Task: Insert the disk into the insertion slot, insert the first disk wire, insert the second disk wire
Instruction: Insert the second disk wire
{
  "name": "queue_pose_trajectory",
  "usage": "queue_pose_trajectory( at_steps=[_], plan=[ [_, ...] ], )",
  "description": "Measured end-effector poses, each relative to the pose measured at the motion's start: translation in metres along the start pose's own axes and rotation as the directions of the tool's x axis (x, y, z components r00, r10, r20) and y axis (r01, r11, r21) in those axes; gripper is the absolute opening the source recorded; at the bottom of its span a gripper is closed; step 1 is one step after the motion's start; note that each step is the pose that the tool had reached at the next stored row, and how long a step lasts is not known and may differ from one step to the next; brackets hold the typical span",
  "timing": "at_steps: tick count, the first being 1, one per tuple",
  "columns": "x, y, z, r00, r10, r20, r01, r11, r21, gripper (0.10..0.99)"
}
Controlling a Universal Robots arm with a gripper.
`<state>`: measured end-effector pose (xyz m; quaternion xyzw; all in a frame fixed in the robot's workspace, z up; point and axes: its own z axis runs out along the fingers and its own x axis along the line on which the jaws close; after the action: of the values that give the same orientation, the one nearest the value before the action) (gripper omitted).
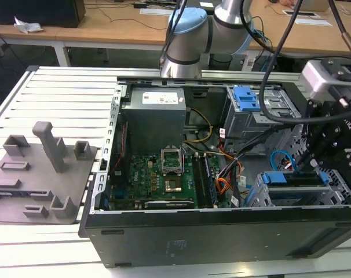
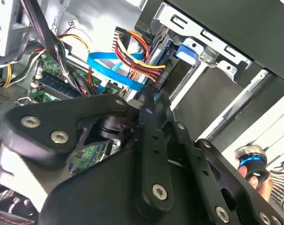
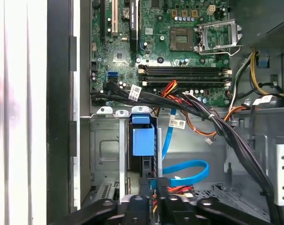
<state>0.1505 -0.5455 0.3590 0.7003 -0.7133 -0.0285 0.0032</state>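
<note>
Gripper sat lower right in exterior view, jaws closing near plug of first disk wire at disk, already in insertion slot. Judged: wires soft, light; grip stiff plug, not strands.

Pale slatted alu worktable in front, wooden desks w/ white legs behind, even indoor light.

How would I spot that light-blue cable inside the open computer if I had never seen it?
Find the open dark computer case; at the exterior view's right stands a silver perforated metal drive cage. Beside it, near the black gripper, curls the thin, smooth light-blue cable: a single flat ribbon, unlike the neighbouring orange, red and black wire bundle.
</note>
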Motion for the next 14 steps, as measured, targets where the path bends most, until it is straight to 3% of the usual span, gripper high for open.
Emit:
queue_pose_trajectory(
  at_steps=[1, 3, 7, 9, 10, 14],
  plan=[
    [-0.0004, 0.0001, -0.0020, 1.0000, 0.000, -0.0002, 0.000, 1.0000, 0.000, 0.157],
    [-0.0013, 0.0003, -0.0062, 1.0000, 0.000, -0.0012, 0.000, 1.0000, 0.000, 0.106],
    [-0.0017, 0.0017, -0.0116, 1.0000, 0.000, -0.0026, 0.000, 1.0000, 0.002, 0.106],
    [-0.0015, 0.0078, -0.0114, 1.0000, 0.000, -0.0027, 0.000, 1.0000, 0.005, 0.106],
    [-0.0014, 0.0156, -0.0111, 1.0000, 0.000, -0.0027, 0.000, 0.9999, 0.011, 0.106],
    [-0.0012, 0.0203, -0.0109, 1.0000, 0.000, -0.0026, 0.000, 0.9999, 0.015, 0.106]
  ],
)
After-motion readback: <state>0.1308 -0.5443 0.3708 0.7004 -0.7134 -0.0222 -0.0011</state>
